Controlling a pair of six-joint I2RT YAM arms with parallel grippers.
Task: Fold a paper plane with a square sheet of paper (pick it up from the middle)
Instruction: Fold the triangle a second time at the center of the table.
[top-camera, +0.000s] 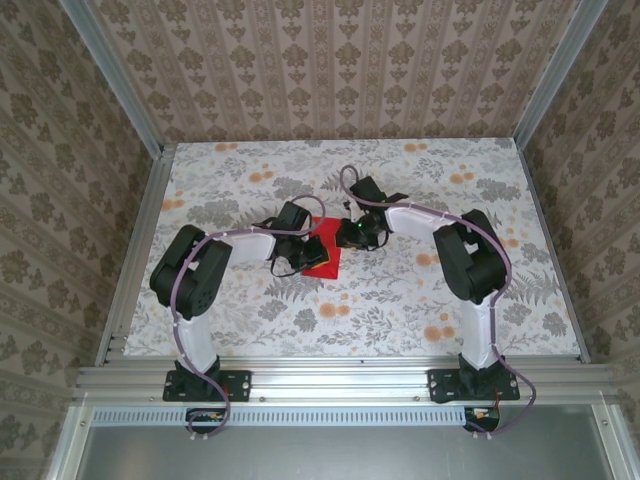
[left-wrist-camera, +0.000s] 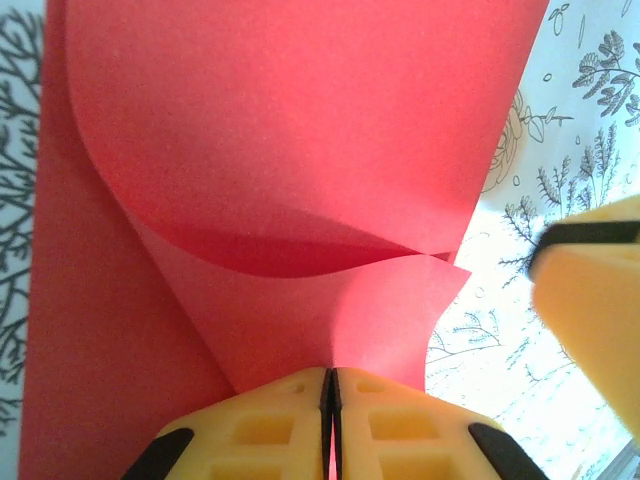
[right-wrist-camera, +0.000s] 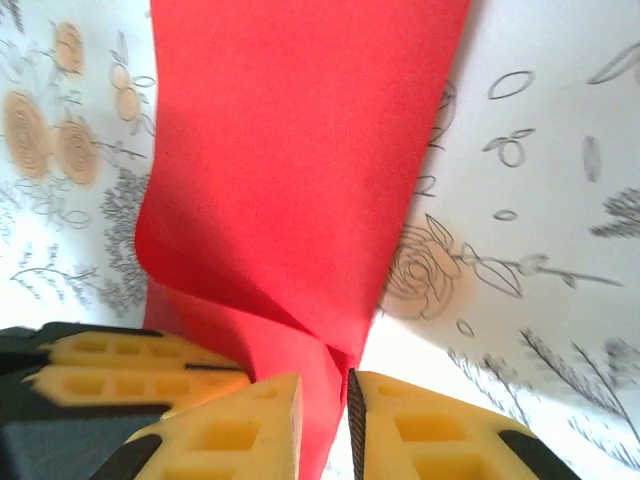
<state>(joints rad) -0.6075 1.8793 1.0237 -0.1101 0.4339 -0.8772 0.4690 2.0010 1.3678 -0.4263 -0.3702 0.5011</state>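
From the top, the paper (top-camera: 322, 258) lies near the middle of the floral tabletop (top-camera: 400, 300), with both arms bent inward over it. The left gripper (top-camera: 308, 242) sits at its left side and the right gripper (top-camera: 347, 237) at its upper right corner, the two close together.

In the left wrist view, the left gripper (left-wrist-camera: 331, 378) is clenched on the paper (left-wrist-camera: 300, 130). Its yellow fingers meet with the near edge pinched between them. From that pinch a flap curls up and over the flat part lying on the tabletop (left-wrist-camera: 590, 100). One yellow finger (left-wrist-camera: 590, 300) of the right gripper shows just beside it at the right.

In the right wrist view, the right gripper (right-wrist-camera: 325, 385) is released, its jaws slightly apart. The paper (right-wrist-camera: 300, 150) runs down between them, and a thin gap shows beside the right finger. The sheet rises in a buckled strip off the tabletop (right-wrist-camera: 540, 250). The left gripper's fingers (right-wrist-camera: 100, 365) are at the lower left, against the paper
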